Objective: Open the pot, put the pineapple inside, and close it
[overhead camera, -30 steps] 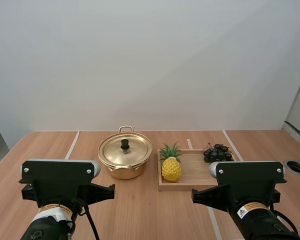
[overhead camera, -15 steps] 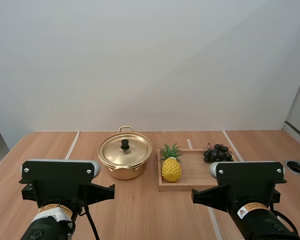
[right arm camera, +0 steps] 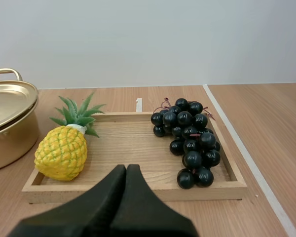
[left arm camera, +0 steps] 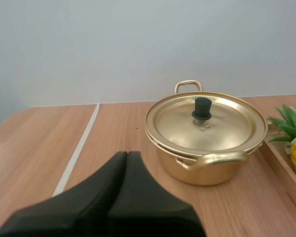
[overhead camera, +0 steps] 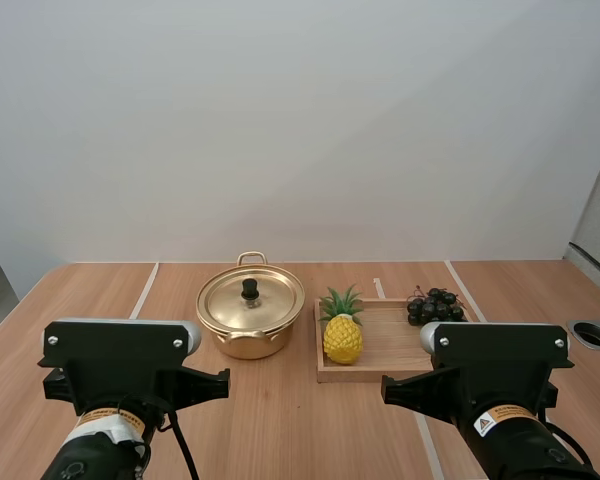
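A gold pot (overhead camera: 251, 318) with its lid (left arm camera: 205, 121) on and a black knob (left arm camera: 202, 108) stands mid-table. To its right a yellow pineapple (overhead camera: 342, 330) with green leaves lies at the left end of a wooden tray (overhead camera: 390, 350). My left gripper (left arm camera: 127, 157) is shut on nothing, low over the table, short of the pot (left arm camera: 207, 138) and apart from it. The right gripper (right arm camera: 126, 170) is shut too, at the near edge of the tray (right arm camera: 138, 192), with the pineapple (right arm camera: 62, 151) off to its left.
A bunch of dark grapes (right arm camera: 190, 140) fills the tray's right end; in the high view the grapes (overhead camera: 436, 306) sit at its far right corner. A round hole (overhead camera: 592, 333) is set in the table at the right edge. Pale seams (left arm camera: 79, 150) cross the wood.
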`<state>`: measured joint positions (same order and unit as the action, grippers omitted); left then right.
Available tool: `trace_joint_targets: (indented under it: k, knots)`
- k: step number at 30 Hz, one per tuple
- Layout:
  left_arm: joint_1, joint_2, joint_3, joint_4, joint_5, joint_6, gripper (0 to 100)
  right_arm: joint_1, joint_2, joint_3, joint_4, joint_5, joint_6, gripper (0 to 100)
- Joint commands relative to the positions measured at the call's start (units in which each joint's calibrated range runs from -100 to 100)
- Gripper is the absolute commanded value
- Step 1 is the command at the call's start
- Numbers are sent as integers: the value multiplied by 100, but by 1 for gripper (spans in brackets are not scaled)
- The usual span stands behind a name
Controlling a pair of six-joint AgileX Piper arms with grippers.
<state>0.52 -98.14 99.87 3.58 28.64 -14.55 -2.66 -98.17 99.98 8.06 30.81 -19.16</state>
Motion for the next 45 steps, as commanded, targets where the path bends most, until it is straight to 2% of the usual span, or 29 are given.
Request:
trace_joint_targets:
  k: [1,7,11,14,16,18,19,20,21,22,24,26,36,41,43,45]
  knots:
    - [10,-38,13,13,-152,-67,0,20,-53,2,26,-138,-18,0]
    - [10,-38,13,13,-152,-67,0,20,-53,2,-46,-138,-18,0]
    - [10,-38,13,55,-152,-67,0,20,-53,2,-372,-138,-18,0]
    - [10,-38,13,147,-152,-67,9,20,-53,2,-687,-89,24,0]
    - [10,-38,13,147,-152,-67,23,20,-53,2,-763,-89,105,0]
    - [10,-38,13,147,-152,-105,44,20,-53,2,-763,-89,105,1]
    - [10,-38,13,147,-152,-138,54,20,-53,2,-763,-89,105,9]
    - [10,-38,13,147,-152,-162,69,20,-53,2,-763,-89,105,16]
    - [10,-38,13,147,-152,-175,87,20,-53,2,-763,-89,105,27]
    - [10,-38,13,147,-152,-175,100,20,-53,2,-763,-89,105,39]
    - [10,-38,13,147,-152,-186,100,20,-53,2,-763,-89,105,64]
    - [10,-38,13,144,-152,-290,100,13,-53,2,-763,-89,105,100]
    - [10,-38,13,144,-213,-290,100,-18,-53,2,-806,-65,105,100]
    - [10,-38,13,144,-661,-257,100,-18,-53,2,-806,-127,96,100]
    - [10,-38,13,163,-1092,-221,100,-18,-53,2,-1085,-404,57,100]
    - [10,-38,13,449,-1533,17,100,-18,-53,2,-1669,-593,57,100]
